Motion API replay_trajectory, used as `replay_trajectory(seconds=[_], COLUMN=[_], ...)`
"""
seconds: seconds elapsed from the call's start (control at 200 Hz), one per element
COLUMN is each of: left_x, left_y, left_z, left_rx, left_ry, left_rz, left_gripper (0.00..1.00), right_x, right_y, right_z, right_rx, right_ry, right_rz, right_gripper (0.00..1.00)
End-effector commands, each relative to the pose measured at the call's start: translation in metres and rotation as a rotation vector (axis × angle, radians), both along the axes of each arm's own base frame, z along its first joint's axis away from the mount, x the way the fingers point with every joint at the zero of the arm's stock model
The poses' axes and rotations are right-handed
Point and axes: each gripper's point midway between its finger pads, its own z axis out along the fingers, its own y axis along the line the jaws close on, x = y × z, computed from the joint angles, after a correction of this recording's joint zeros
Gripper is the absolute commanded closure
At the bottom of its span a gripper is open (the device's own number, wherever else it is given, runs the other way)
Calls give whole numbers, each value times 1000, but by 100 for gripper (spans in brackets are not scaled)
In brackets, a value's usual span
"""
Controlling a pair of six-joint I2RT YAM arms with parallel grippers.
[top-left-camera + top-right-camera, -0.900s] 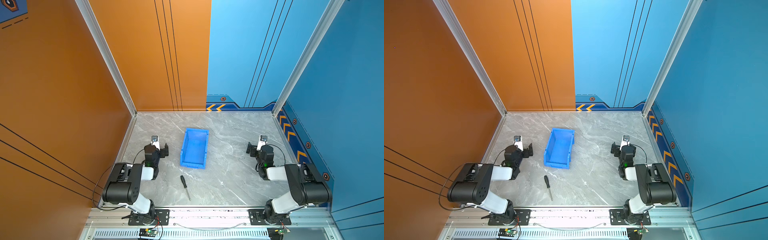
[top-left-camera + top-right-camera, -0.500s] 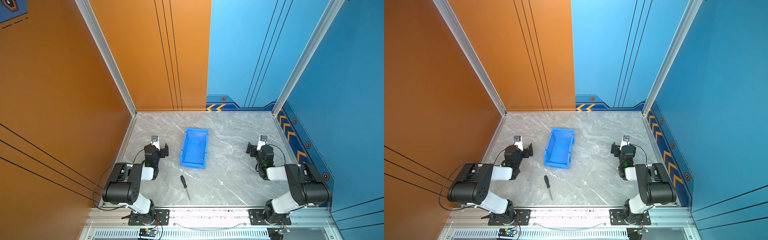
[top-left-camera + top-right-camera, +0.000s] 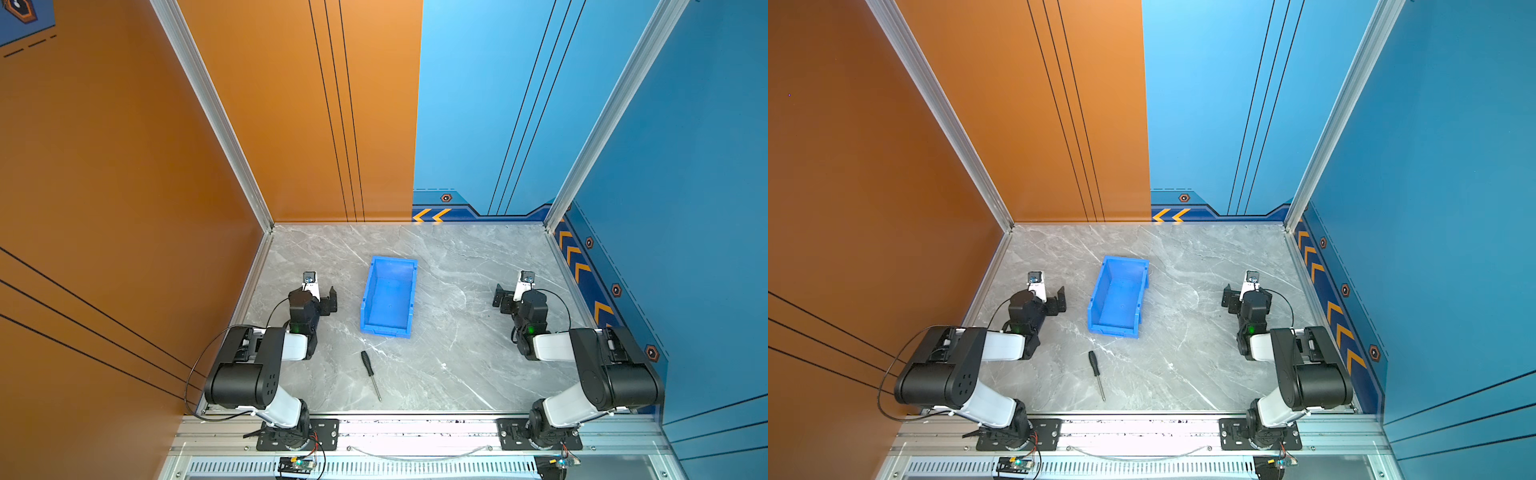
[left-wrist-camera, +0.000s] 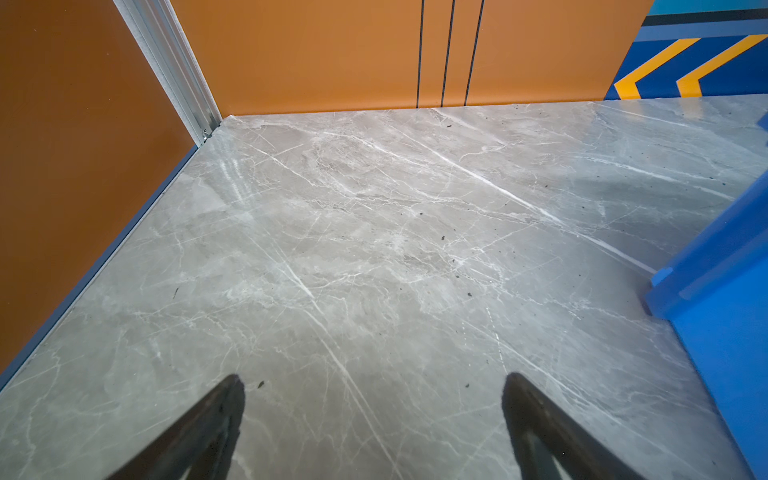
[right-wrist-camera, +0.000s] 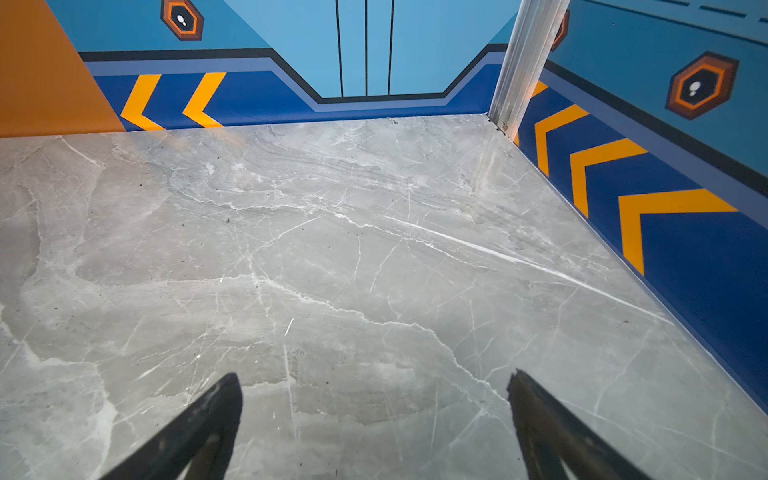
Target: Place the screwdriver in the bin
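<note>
Nothing had moved: the screwdriver [image 3: 370, 373] lay on the desk [image 3: 457, 353], lower centre in both top views, just below the bin [image 3: 388, 299]. The left claw [image 4: 372, 378] and right claw [image 5: 374, 376] stood apart, empty. It looked light and stiff (best gripped by its black handle).

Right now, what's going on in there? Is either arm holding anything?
Nothing is being handled. The slim black-handled screwdriver with a silver shaft lies on the grey marble tabletop, just in front of the open-top blue plastic bin and apart from it. The bin is empty. The left pincer and the right pincer both stand open with nothing between them, one on each side of the bin.
</note>
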Motion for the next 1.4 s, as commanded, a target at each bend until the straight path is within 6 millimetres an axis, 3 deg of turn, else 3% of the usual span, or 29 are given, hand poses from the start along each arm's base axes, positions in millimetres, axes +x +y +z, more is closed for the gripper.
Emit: replay_trajectory(seconds=[0.0,0.561,0.611,0.671,0.921,1.137,1.397], left_x=[4,4,4,5,-3,-27,-37], left_y=[-3,0,0,4,16,18,4], left_z=[2,2,2,3,26,26,51], left_rx=[7,-3,-5,-3,-16,-12,-72], left_ry=[-1,-1,-3,-4,39,119,139], left_rz=[-23,-21,-17,6,81,83,86], left_gripper=[2,2,2,2,2,2,2], right_x=[3,3,1,-4,-16,-28,-40], right_y=[-4,-5,-12,-21,-10,-8,27], right_z=[4,4,6,12,41,73,103], right_rx=[6,4,-14,-21,-91,-48,134], right_ry=[-12,-12,-20,-29,-55,-45,22], right_rz=[-23,-26,-87,-158,-155,-196,-171], right_gripper=[0,0,0,0,0,0,0])
